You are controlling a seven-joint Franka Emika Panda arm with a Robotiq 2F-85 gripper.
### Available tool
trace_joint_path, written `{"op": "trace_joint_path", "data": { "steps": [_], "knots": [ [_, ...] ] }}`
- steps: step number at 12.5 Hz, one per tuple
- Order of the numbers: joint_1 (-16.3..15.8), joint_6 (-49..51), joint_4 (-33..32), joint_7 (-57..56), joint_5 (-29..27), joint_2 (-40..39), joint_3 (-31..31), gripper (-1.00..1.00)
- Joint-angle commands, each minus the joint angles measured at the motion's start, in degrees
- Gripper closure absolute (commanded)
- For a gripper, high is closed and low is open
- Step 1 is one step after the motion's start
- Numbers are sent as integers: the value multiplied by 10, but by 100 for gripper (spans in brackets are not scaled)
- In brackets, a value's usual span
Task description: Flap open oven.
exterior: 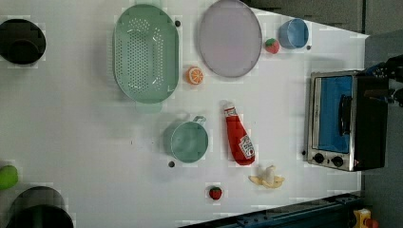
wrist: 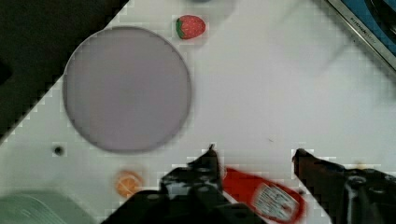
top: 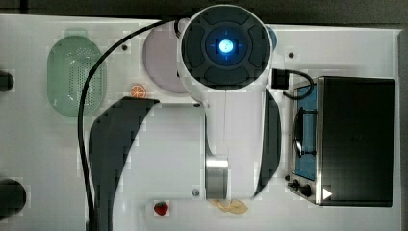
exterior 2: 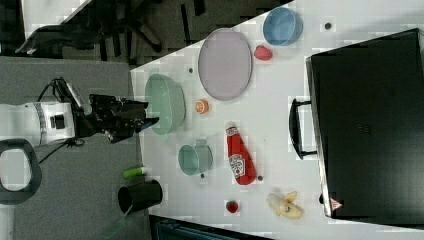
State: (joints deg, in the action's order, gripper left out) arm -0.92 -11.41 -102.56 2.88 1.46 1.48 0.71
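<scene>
My claw [wrist: 254, 156] hangs above the white bench [wrist: 261, 93] with its two dark fingers [wrist: 208, 161] spread wide, nothing between them but open air over the ketchup bottle [wrist: 266, 193]. The oven [exterior: 347, 118] sits well apart from the claw, off toward the bench edge; in the wrist view I just catch a corner of its silver frame and blue glass [wrist: 369, 23]. It's a boxy thing with a flat black top, shiny metal front, blue-tinted door shut flush against the frame, a black bar handle [exterior: 344, 114] across it and two black knobs [exterior: 328, 159] at one end.

Closer to the claw: a round, matte lilac plate [wrist: 126, 88], a small bumpy red strawberry [wrist: 190, 26] past it, and an orange slice [wrist: 128, 183] just beside one finger. The red plastic bottle has a white label. In the left view there's also a perforated green colander [exterior: 145, 52], a teal mug [exterior: 189, 140] and a peeled banana [exterior: 267, 178].
</scene>
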Motion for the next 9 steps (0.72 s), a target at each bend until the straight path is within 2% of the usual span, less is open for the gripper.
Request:
{"op": "trace_joint_path", "data": {
  "steps": [1, 3, 5, 6, 9],
  "knots": [
    [8, 138, -103, -63, 0, 204, 36, -59],
    [8, 138, -103, -63, 0, 204, 36, -99],
    [8, 138, -103, -63, 0, 204, 36, -100],
    [8, 138, -103, -63, 0, 204, 36, -89],
    [9, 138, -103, -63, 0, 204, 38, -15]
  ]
}}
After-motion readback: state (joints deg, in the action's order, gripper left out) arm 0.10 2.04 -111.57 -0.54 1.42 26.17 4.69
